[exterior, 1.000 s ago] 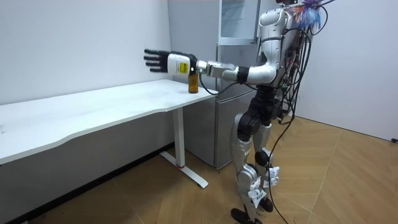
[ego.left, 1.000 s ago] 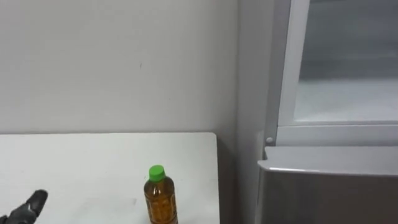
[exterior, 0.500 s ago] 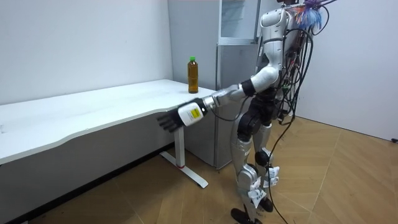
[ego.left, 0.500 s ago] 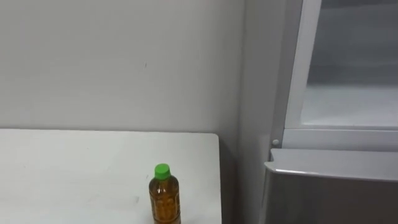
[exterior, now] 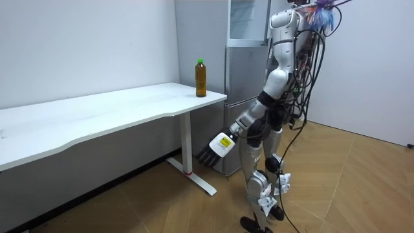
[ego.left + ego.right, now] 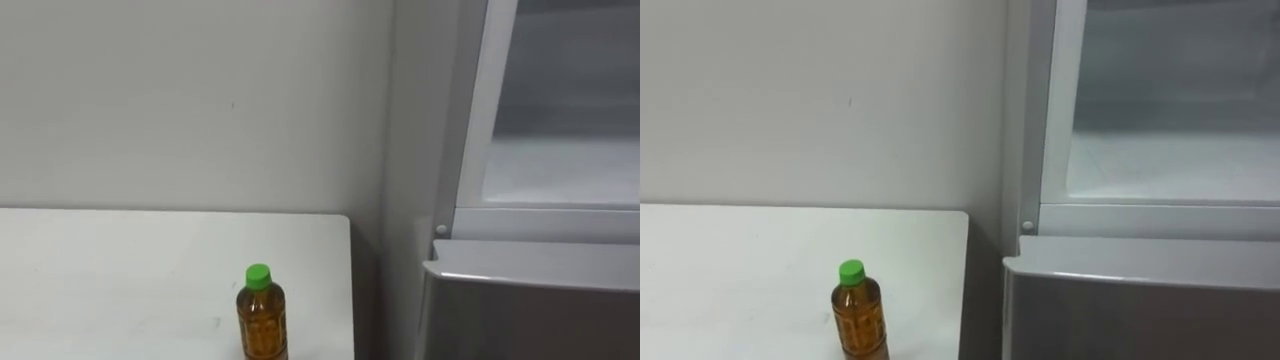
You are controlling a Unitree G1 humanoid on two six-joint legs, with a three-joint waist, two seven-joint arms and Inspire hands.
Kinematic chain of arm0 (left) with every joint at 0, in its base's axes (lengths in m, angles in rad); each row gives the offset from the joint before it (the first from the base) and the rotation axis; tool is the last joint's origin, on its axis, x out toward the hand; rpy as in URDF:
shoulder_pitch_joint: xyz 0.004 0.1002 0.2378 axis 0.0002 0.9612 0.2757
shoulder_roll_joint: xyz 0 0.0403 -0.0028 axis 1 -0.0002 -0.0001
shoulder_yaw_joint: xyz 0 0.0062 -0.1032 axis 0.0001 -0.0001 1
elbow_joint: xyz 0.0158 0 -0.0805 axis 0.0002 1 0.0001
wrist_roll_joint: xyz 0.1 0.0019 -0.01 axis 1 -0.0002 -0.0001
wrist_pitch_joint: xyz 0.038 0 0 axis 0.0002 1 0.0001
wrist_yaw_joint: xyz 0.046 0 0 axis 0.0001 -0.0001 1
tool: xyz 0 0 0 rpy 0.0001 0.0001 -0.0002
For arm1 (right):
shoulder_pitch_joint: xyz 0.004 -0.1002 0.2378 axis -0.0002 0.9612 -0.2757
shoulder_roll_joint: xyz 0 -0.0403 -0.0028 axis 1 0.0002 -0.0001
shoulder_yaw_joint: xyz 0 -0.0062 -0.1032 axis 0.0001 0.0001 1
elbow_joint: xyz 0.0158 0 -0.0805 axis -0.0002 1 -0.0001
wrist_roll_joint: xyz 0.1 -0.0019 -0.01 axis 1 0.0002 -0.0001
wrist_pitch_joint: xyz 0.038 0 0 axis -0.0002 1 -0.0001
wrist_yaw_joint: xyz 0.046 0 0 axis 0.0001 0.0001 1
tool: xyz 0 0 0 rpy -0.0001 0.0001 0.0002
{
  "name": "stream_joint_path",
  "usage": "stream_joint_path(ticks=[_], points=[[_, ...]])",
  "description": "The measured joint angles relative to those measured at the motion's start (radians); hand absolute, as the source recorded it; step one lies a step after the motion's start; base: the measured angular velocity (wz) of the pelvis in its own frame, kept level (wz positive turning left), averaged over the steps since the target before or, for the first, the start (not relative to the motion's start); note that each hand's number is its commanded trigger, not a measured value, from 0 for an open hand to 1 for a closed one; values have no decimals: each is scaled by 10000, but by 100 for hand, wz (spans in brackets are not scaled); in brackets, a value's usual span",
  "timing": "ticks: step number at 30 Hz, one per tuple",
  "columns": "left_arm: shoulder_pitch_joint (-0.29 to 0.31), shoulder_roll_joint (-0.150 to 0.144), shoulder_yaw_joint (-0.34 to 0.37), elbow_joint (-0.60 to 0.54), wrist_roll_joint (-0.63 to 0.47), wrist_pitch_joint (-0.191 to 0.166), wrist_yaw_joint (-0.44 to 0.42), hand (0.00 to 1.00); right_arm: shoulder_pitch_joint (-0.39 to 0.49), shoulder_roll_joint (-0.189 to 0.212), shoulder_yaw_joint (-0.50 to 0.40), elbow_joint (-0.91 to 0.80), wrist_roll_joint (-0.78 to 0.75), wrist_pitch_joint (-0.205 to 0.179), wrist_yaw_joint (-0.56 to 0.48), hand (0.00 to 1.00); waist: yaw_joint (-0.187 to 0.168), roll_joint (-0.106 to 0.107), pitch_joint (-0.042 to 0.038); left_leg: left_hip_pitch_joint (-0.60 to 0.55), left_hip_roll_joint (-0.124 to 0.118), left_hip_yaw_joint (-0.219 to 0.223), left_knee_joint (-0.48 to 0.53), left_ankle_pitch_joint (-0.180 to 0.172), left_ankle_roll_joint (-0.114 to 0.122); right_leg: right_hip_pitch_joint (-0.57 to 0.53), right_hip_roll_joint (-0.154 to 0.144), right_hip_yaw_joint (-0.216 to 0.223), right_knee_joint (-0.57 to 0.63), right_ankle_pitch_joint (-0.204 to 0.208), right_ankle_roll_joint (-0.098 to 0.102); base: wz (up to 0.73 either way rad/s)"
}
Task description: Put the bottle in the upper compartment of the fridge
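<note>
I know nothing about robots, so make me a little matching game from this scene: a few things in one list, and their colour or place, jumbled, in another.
Things:
1. bottle
2. cap
3. table
4. left hand

Colour or place:
A. green
B. white
C. stands upright near the table's corner, on the side next to the fridge
D. hangs low beside the table's leg, below the tabletop, fingers straight, holding nothing

Pairs: 1-C, 2-A, 3-B, 4-D
</note>
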Motion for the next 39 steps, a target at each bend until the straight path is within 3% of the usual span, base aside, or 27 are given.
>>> stream_joint_path(ticks=[5, 12, 14, 17, 21, 26, 39], points=[[-62, -11, -119, 1170, 521, 144, -308, 0, 33, 6, 108, 74, 4, -27, -23, 0, -40, 23, -3, -5, 2, 17, 1, 0, 0, -12, 3, 21, 2, 0, -1, 0], [-19, -8, -99, 1857, 932, 448, -346, 0, 34, -1, 156, 100, 74, -27, -103, 0, -116, 83, -17, -6, -7, 24, -6, 1, -1, -1, 9, 19, 24, 1, -1, 1], [-6, -7, -86, 1999, 1696, 629, -439, 0, 48, 24, 122, 98, 77, -24, -99, 0, -268, 66, -17, -6, -7, 19, -7, 1, 0, -5, 12, 27, -3, -3, -2, 0], [-50, -6, -108, 2008, 2592, 808, -674, 0, 18, 50, 123, 101, 111, -18, -96, 0, -337, 15, -28, -9, -5, 73, -5, 0, 0, -26, 12, 76, -3, -3, -2, -5], [-212, -2, -124, 2010, 3098, 1017, -778, 0, -47, 98, 186, 101, 150, 16, -67, 0, -464, -84, -78, -149, 16, 187, 10, 1, 0, -178, 10, 73, 19, 8, -10, 0], [-308, 11, -112, 2010, 3693, 1106, -778, 0, -134, 96, 222, 101, 134, 71, -10, 0, -576, -96, -86, -310, 24, 237, 39, 1, 0, -331, 6, 68, 21, 13, -13, 0], [-422, 47, -91, 2012, 3760, 1200, -757, 0, -272, 91, 452, 159, -12, 71, -10, 0, -568, -205, -64, -418, 21, 248, -3, 1, -1, -439, 9, 54, 3, 12, -11, 0]])
